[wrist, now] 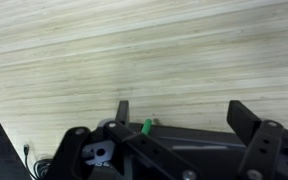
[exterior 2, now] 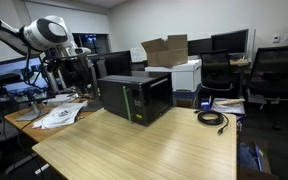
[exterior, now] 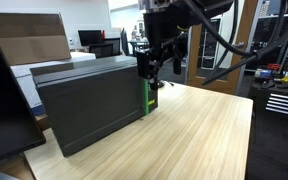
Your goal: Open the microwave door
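Over the front corner of the microwave (exterior: 74,72), the tool (exterior: 154,68) hangs, fingers apart, just above the green handle (exterior: 144,97) of the shut microwave door (exterior: 89,112). Descending off-line, one finger could jam on the casing, or a shallow grip could slip off the narrow handle.

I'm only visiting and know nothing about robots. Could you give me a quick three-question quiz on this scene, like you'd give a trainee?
1. True or false: the microwave door is already swung open.
2. What colour is the handle on the door's edge? A) red B) green C) white
3. Fill in the blank: in the wrist view, the gripper sits over the handle with its jaws ____.

Key: 1 false, the door lies flush and closed; 2 B; 3 open.
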